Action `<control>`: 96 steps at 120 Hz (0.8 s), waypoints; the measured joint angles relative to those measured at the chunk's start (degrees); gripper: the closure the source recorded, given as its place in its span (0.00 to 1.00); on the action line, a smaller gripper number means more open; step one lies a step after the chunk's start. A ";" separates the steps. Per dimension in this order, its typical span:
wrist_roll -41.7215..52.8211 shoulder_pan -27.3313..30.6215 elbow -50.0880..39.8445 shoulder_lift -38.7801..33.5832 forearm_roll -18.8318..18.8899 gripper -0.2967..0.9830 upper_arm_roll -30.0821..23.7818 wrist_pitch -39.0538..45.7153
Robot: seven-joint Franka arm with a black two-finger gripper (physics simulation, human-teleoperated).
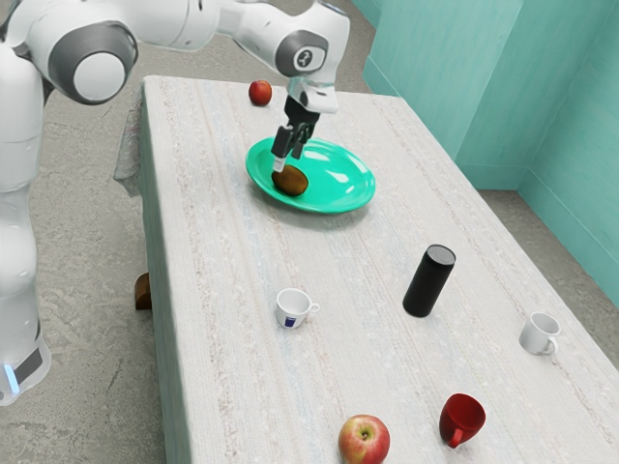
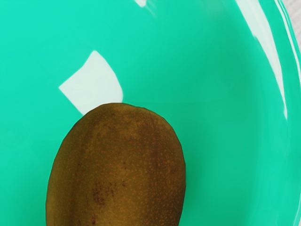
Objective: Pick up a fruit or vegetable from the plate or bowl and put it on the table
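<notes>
One white and grey robot arm (image 1: pixel 184 24) reaches in from the exterior view's upper left over a long table (image 1: pixel 232 367) with a pale, streaked cloth. Its black two-finger gripper (image 1: pixel 288 160) points down into a shallow, glossy green plastic-looking bowl (image 1: pixel 349 186). The fingers stand apart, with their tips just at the upper side of a brown, oval, kiwi-like fruit (image 1: pixel 291 182), and nothing is clasped between them. The fruit lies inside the bowl, toward the exterior view's left. Beyond the bowl, on the cloth, sits a small red apple (image 1: pixel 260 93). Nearer the viewer are a white cup with a dark blue label (image 1: pixel 291 306), a tall black cylinder (image 1: pixel 428 281) with a grey top, and a plain white mug (image 1: pixel 539 333). Nearest are a red and yellow apple (image 1: pixel 364 442) and a glossy red mug (image 1: pixel 458 421). Teal walls (image 1: pixel 445 77) rise behind the table.

From the wrist view, close above the bowl, the fruit's rounded end and speckled brown skin appear large, with darker spots on one side. Smooth green surface surrounds the visible end, with a white reflection beside it and long, curved ones near the rim.
</notes>
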 joint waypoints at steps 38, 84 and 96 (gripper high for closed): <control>0.52 0.11 0.03 0.42 -0.71 0.23 0.12 -0.11; 0.93 0.54 1.16 2.31 -1.24 0.23 -0.15 -0.16; 1.01 0.45 1.37 2.94 -1.33 0.23 -0.24 -0.16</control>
